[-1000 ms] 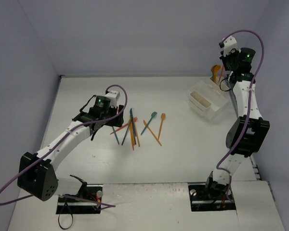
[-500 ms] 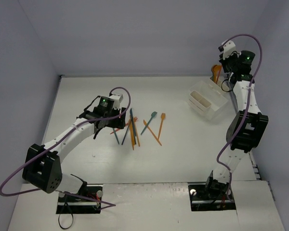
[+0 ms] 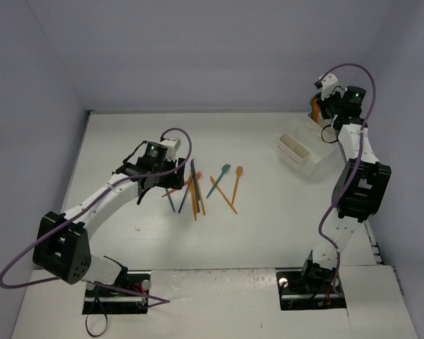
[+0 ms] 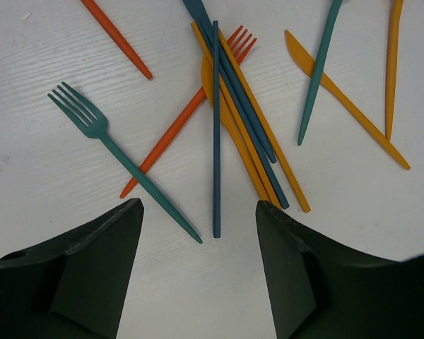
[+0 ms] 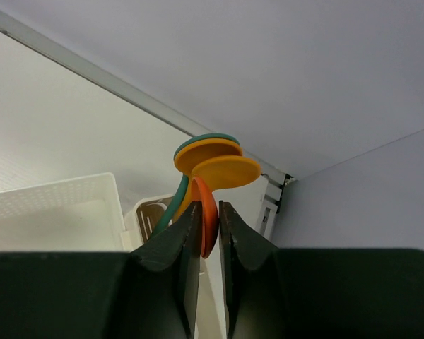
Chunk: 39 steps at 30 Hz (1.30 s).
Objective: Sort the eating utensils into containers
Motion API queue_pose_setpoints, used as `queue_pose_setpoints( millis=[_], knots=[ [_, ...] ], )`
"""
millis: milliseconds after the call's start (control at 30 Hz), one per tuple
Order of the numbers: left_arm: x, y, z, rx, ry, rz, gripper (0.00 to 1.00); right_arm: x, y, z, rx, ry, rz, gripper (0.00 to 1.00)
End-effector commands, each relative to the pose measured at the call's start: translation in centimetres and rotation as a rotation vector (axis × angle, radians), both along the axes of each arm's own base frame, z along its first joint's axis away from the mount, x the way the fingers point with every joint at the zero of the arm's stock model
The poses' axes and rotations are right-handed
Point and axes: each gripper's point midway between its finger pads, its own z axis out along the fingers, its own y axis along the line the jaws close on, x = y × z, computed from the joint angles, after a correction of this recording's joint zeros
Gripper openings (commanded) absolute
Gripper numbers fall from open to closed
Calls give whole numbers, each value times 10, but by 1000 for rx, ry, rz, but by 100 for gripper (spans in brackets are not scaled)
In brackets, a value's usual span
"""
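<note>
The sorting is under way, with each arm at a different stage. In the far right corner the right fingers (image 5: 171,261) are drawn almost together with an orange spoon (image 5: 208,212) in the narrow gap. They hold it upright over the back bin (image 5: 150,212), where two more orange spoons (image 5: 222,169) and a teal spoon (image 5: 171,203) stand (their bowls poke up above the rim). This looks like the drop-off step. The next move there would be to part the fingers so the spoon slides down beside the others, then lift away without knocking them. Whether the grip is firm or slack cannot be told.

The left fingers (image 4: 92,275) stand well apart with nothing between them, low over the near end of the pile (image 3: 196,185) in the middle of the surface (image 3: 268,226). The handle ends of a teal fork (image 4: 131,169) and a dark blue piece (image 4: 215,141) lie below the gap, so one of these seems the likely pick. The fingers would need to take just one, which is awkward because the two ends lie near each other. The teal fork crosses an orange fork (image 4: 187,116), and the blue piece rests against long orange pieces (image 4: 254,141). An orange knife (image 4: 346,99) crossed by a teal piece (image 4: 316,70) lies off to one side. The wide white bin (image 5: 56,205) sits well apart from the pile, on the right arm's side.
</note>
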Motion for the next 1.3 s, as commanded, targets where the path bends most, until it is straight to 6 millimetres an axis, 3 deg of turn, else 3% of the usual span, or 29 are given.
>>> queue_pose_setpoints(
  millis=[0,167,433,633,767,833,933,1033,1100,1267],
  knots=[
    [7,-3,27,-55,-70,15,62,5,3,34,-11,-107,17,18],
    [4,-2,30,-72,-79,25,62,5,4,55,-11,-142,5,31],
    [0,-3,39,-108,-104,35,62,-5,7,120,8,-252,-29,42],
    [-2,-6,55,-149,-139,29,62,-39,30,206,112,-388,-80,58],
    [-5,-11,60,-167,-137,3,62,-69,47,231,226,-420,-126,65],
    [-6,-12,60,-165,-131,-13,62,-93,57,249,310,-448,-147,68],
    [-10,-14,54,-151,-98,-45,62,-119,67,228,453,-405,-228,74],
    [-13,-13,47,-130,-59,-50,62,-138,79,189,632,-308,-281,76],
    [-14,-12,42,-117,-37,-45,62,-157,85,174,694,-267,-303,77],
    [-12,7,18,-46,34,90,62,-187,111,101,816,-63,-323,77]
  ],
)
